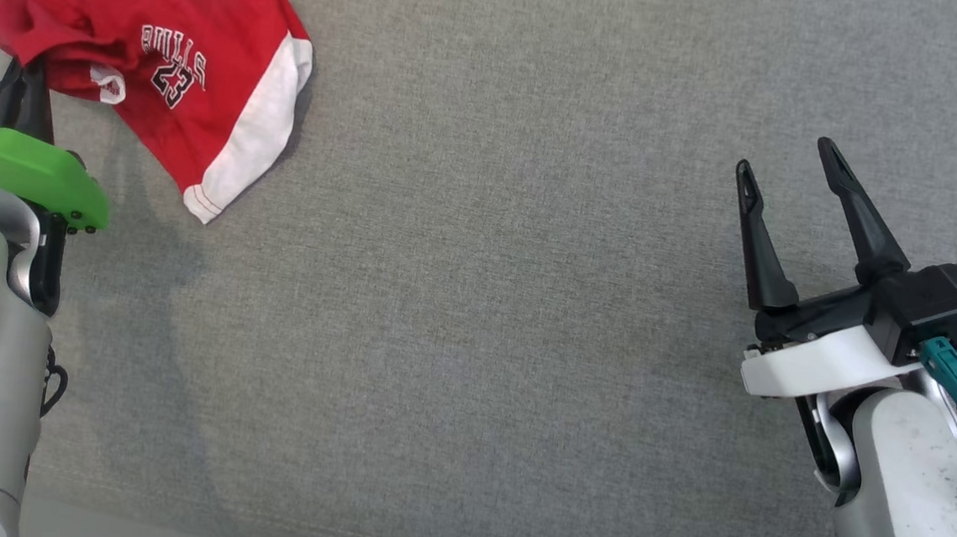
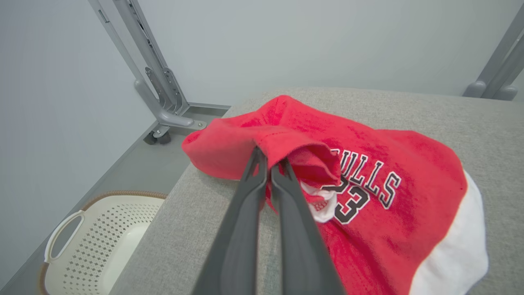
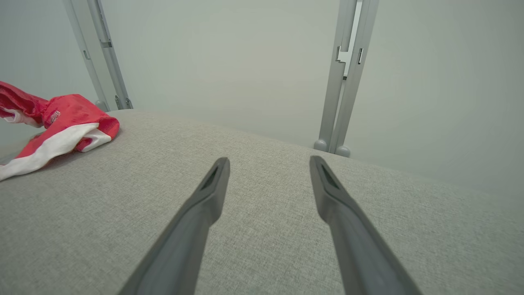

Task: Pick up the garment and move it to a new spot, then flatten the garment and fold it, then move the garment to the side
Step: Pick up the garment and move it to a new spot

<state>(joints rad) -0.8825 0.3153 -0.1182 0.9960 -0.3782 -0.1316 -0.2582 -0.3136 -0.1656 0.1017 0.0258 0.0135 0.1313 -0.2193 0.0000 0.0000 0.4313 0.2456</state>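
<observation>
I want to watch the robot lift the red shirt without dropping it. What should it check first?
1. Left gripper shut on shirt: ok, it pinches a red fold.
2. Right gripper open, away from the shirt: ok.
3. Bare table between the grippers for a new spot: ok.
4. Whole shirt on the table: not ok, one part sticks past the edge, near the basket.
5. Grip deep enough to hold: cannot tell.
</observation>
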